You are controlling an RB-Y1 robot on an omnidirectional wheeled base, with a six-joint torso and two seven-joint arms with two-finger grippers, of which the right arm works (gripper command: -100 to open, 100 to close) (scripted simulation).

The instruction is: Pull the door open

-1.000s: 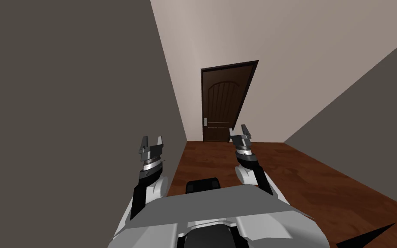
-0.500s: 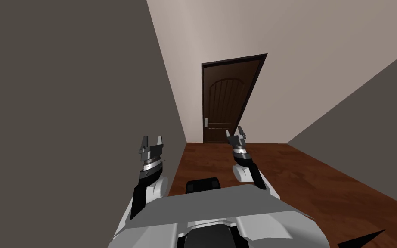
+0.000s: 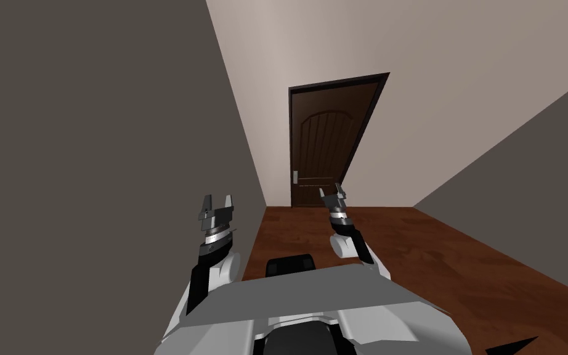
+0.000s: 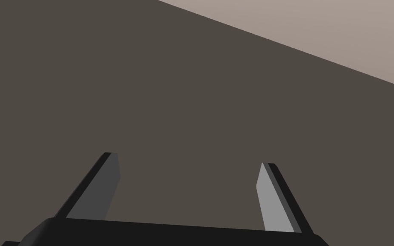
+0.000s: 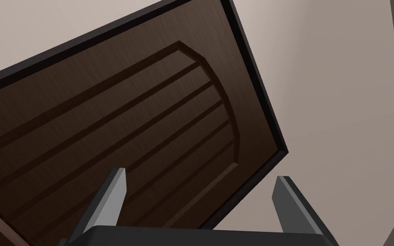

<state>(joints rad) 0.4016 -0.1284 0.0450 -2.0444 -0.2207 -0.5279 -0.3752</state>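
Both left gripper (image 3: 217, 200) and right gripper (image 3: 331, 190) gape, short of the dark door (image 3: 326, 135). Rigid, likely heavy; grip its handle (image 3: 311, 181).

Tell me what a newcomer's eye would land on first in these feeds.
The dark brown panelled door at the corridor's far end stands out, closed, with a pale handle plate at its left edge. Next comes the right gripper, open and raised toward the door but well short of it. The left gripper, also open, faces the dark grey wall on the left.
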